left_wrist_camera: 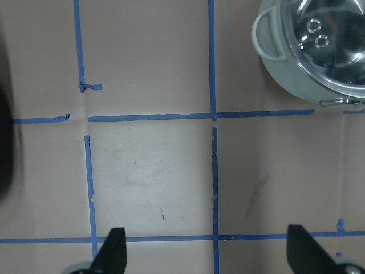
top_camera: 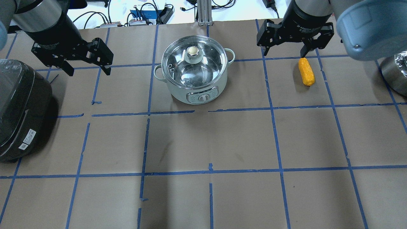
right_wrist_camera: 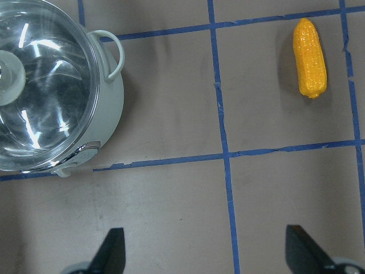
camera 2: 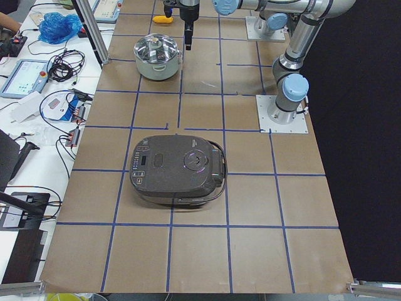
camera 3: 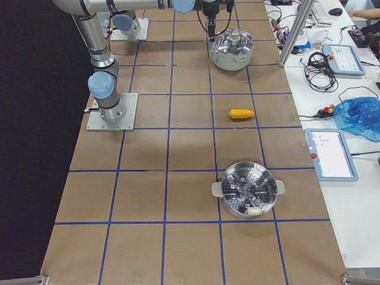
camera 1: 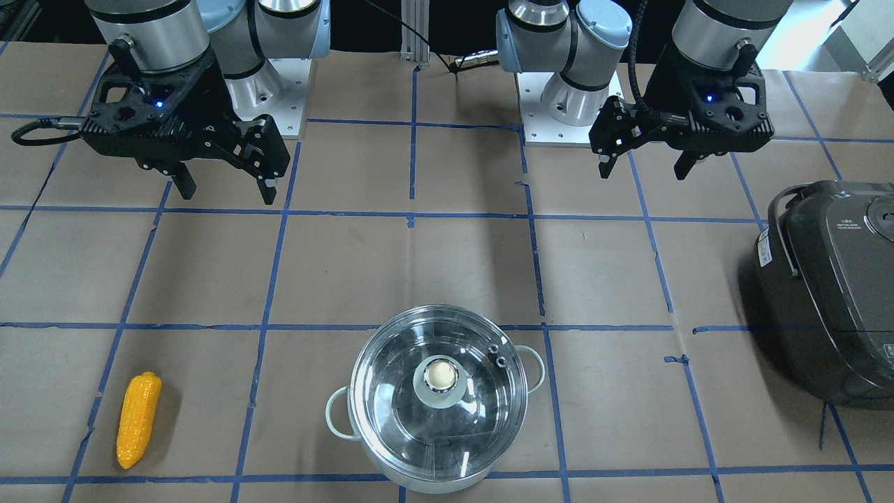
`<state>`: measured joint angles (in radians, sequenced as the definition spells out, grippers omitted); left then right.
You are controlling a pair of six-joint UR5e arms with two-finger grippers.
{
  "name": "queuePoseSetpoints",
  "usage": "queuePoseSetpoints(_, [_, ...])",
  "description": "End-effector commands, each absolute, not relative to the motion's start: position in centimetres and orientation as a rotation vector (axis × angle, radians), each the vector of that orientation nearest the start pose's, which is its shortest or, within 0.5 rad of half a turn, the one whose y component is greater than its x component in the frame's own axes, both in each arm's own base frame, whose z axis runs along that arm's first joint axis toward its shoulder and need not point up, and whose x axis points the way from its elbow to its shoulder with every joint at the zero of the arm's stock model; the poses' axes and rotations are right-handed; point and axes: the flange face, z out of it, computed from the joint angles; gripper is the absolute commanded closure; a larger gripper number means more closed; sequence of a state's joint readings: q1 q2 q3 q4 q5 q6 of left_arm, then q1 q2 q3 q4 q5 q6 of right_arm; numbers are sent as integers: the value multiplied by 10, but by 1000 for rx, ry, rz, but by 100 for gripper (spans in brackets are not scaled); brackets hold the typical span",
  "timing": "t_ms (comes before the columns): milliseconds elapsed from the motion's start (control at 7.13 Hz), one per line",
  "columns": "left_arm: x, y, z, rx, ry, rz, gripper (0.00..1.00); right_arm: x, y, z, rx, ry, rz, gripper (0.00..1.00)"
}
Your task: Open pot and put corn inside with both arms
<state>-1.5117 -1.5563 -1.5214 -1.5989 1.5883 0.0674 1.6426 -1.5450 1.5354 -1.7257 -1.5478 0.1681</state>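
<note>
The shiny steel pot [top_camera: 194, 79] stands at the table's far middle, its glass lid [top_camera: 193, 62] on it with a pale knob [top_camera: 193, 51]. It also shows in the front view [camera 1: 438, 395] and in both wrist views [left_wrist_camera: 319, 51] [right_wrist_camera: 45, 85]. The yellow-orange corn [top_camera: 306, 71] lies flat on the paper to the pot's right; it also shows in the front view [camera 1: 138, 419] and the right wrist view [right_wrist_camera: 309, 57]. My left gripper [top_camera: 86, 68] hangs open and empty above the table left of the pot. My right gripper [top_camera: 284, 53] hangs open and empty high above the table, nearer to me than the corn.
A large dark grey rice cooker [top_camera: 19, 108] sits at the table's left side. A steel steamer basket [camera 3: 249, 190] stands at the right end. Blue tape lines [top_camera: 210, 111] grid the brown paper. Cables and devices lie beyond the far edge.
</note>
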Motion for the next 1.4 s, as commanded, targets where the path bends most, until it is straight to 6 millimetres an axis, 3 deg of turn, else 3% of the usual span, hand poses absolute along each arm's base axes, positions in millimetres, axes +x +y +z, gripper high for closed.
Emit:
queuePoseSetpoints(0, [-118, -524, 520, -17, 3136, -86, 0, 173, -507, 509, 146, 3086, -248, 0])
queuePoseSetpoints(140, [-138, -557, 529, 34, 3145, -128, 0, 174, -506, 508, 143, 3083, -245, 0])
queuePoseSetpoints(280, [-162, -608, 522, 44, 3155, -142, 0, 177, -505, 508, 134, 3082, -244, 0])
queuePoseSetpoints(421, [-198, -651, 504, 58, 3172, -145, 0, 178, -506, 508, 131, 3080, -244, 0])
queuePoseSetpoints(561, [-247, -681, 483, 65, 3178, -144, 0, 179, -505, 507, 129, 3080, -241, 0])
queuePoseSetpoints(701, [-276, -699, 449, 70, 3178, -116, 0, 179, -506, 506, 131, 3080, -241, 0])
queuePoseSetpoints(841, [-281, -716, 424, 71, 3183, -146, 0, 178, -506, 507, 131, 3079, -243, 0])
queuePoseSetpoints(1262, [-289, -727, 382, 79, 3180, -66, 0, 178, -506, 507, 129, 3083, -244, 0])
